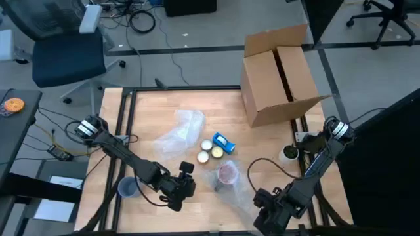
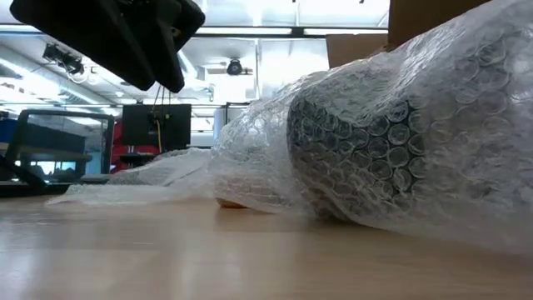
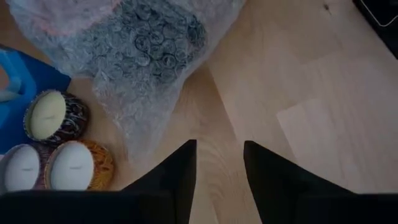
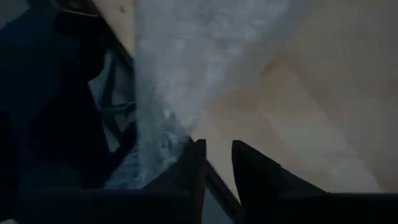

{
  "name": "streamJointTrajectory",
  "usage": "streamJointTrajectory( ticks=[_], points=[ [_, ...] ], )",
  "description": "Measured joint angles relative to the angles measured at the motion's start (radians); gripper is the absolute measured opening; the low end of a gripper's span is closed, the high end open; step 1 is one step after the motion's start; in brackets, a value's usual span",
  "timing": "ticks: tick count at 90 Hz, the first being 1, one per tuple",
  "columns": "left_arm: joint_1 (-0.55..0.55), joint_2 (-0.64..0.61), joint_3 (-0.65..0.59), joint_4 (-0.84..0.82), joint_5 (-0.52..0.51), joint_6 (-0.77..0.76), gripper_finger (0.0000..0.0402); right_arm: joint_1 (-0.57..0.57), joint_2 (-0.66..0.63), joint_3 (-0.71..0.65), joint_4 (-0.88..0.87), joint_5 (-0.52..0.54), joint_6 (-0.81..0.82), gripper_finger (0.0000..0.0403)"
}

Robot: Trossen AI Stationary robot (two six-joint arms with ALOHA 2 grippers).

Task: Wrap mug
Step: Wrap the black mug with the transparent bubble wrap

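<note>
Mug lies in bubble wrap near desk front edge, between both tools; left tool nearer, fingers apart, empty. Right tool fingers apart on the wrap's corner.

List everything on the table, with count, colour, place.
mug: 1, dark patterned, lying in bubble wrap, table centre
bubble wrap: 1, clear, around mug, trailing toward near edge
plastic bag: 1, clear, crumpled, behind the candles
candles: 3 tins, cream wax, table centre
blue item: 1, beside candles
cup: 1, blue-grey, left near edge
box: 1, brown cardboard, open, far right corner
small pot: 1, right edge
left gripper: fingers open, left of mug
right gripper: fingers slightly apart, at wrap's near end
</note>
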Motion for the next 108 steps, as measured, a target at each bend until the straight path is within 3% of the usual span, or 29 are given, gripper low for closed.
streamJointTrajectory(
  ticks=[15, 32, 49, 79, 94, 108],
  points=[
    [0.0, 0.0, 0.0, 0.008, 0.0, 0.0, 0.012, -0.019, -0.034, 0.0, -0.004, -0.114, 0.028, 0.0016],
    [0.0, 0.0, 0.0, 0.025, -0.001, 0.001, 0.012, -0.028, -0.078, 0.0, -0.007, -0.077, 0.043, 0.0002],
    [0.0, 0.0, 0.0, 0.024, -0.001, 0.001, 0.012, -0.018, -0.077, 0.002, 0.092, 0.132, 0.038, 0.0013],
    [-0.001, 0.0, 0.0, 0.023, 0.0, -0.001, 0.012, 0.002, -0.075, 0.001, 0.082, 0.113, 0.083, 0.0063],
    [-0.001, 0.0, 0.0, 0.023, 0.0, -0.002, 0.012, 0.015, -0.062, 0.001, 0.057, 0.187, 0.13, 0.0094],
    [-0.001, 0.0, 0.0, 0.023, -0.001, -0.002, 0.012, 0.009, -0.051, 0.001, 0.177, 0.225, 0.108, 0.011]
  ],
)
